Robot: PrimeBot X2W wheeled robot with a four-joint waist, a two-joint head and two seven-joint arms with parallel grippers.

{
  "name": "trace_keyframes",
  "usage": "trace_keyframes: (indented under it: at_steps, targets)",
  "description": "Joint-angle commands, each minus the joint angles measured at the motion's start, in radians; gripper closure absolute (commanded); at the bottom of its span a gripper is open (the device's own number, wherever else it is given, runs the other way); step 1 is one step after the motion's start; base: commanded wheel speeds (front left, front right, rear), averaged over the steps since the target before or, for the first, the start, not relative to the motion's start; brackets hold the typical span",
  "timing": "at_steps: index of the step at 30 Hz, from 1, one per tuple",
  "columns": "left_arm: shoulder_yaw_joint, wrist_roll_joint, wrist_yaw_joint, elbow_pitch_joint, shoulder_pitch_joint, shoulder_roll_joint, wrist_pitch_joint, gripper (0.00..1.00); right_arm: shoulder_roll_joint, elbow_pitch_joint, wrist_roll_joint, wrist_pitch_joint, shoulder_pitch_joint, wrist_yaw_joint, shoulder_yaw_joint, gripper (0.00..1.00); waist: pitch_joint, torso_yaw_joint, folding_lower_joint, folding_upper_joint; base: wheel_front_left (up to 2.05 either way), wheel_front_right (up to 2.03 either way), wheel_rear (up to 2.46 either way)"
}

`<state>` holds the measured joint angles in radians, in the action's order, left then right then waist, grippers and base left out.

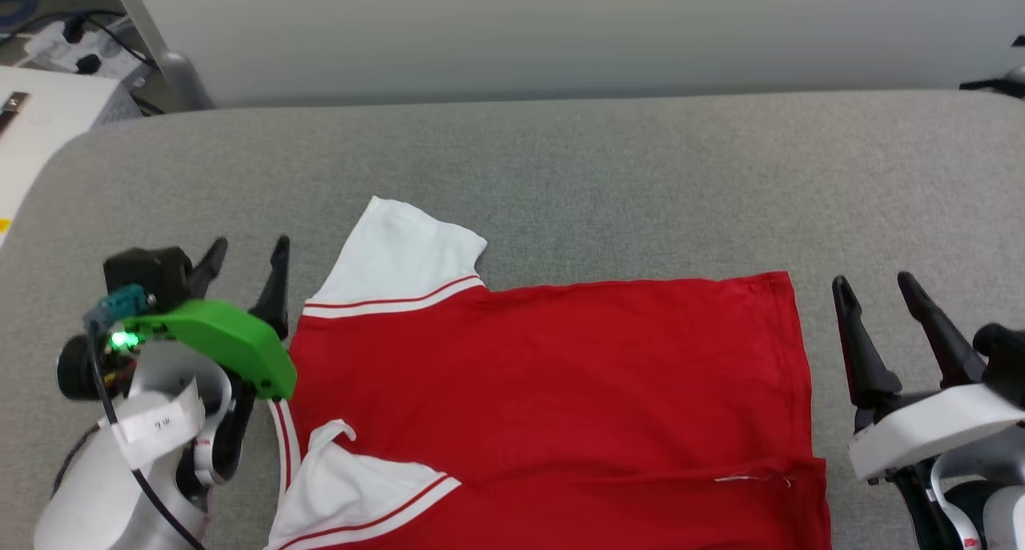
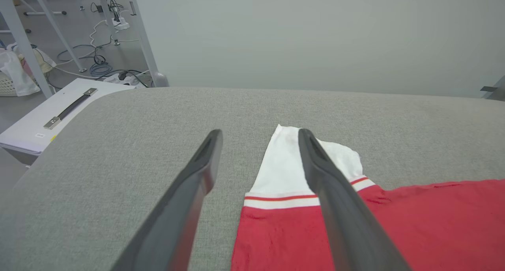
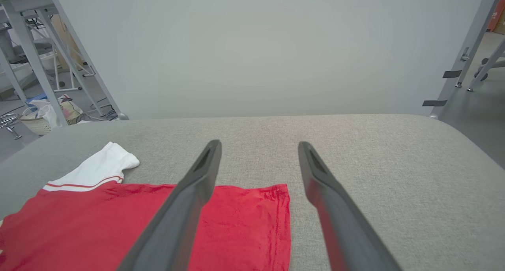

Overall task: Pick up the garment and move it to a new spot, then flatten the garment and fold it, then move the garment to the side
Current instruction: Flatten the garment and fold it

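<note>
While both grippers hang empty with their fingers spread wide, the garment (image 1: 552, 390), a red T-shirt with white sleeves, lies sideways on the grey padded table (image 1: 608, 158), filling the centre and lower middle of the head view and running off its bottom edge. Its collar end sits at lower left, and its hem (image 1: 801, 358) is at right. The left gripper (image 1: 249, 244) hovers at left just beside the shoulder, and the right gripper (image 1: 873, 280) hovers at lower right just beside the hem. The far sleeve (image 1: 400, 254) lies flat toward the upper left, but the near sleeve (image 1: 352, 486) at the bottom is rumpled and flipped onto the red body, and a crease (image 1: 753, 478) runs along the lower right. Folding now would likely trap those wrinkles. A pinch that catches only the top layer could drag the shirt askew over the rough cloth surface, and the left gripper's finger that crosses the far sleeve in the left wrist view might snag it.
</note>
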<state>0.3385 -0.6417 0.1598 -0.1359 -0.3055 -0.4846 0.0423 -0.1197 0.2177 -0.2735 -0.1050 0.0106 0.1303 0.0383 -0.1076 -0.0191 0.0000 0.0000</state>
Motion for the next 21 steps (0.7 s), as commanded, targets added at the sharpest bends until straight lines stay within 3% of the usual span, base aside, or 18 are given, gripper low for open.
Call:
trace_keyframes:
  at_steps: [1,5,9,14,21]
  targets:
    - [-0.008,0.016,-0.006,-0.019,-0.054,0.006,-0.016,0.0,0.004,0.01,0.007,0.008,-0.03,0.0,-0.006,0.0,-0.112,-0.063,0.0,0.0,0.0,0.0,0.0]
    - [-0.019,0.007,-0.047,-0.102,-0.172,0.0,-0.015,0.0,0.004,0.014,0.005,0.025,-0.102,0.0,-0.023,0.0,-0.186,-0.101,0.0,0.0,0.0,0.0,0.0]
    - [-0.005,-0.031,-0.128,-0.205,-0.286,-0.016,0.067,0.0,0.003,-0.007,-0.001,0.039,-0.15,0.0,-0.041,0.0,-0.232,-0.131,0.0,0.0,0.0,0.0,0.0]
    - [0.037,-0.094,-0.235,-0.328,-0.425,-0.045,0.269,0.0,0.009,-0.047,-0.015,0.053,-0.177,0.0,-0.055,0.0,-0.274,-0.158,0.0,0.0,0.0,0.0,0.0]
    - [0.085,-0.179,-0.278,-0.449,-0.551,-0.082,0.54,0.0,0.019,-0.099,-0.045,0.082,-0.208,0.0,-0.081,0.0,-0.32,-0.199,0.0,0.0,0.0,0.0,0.0]
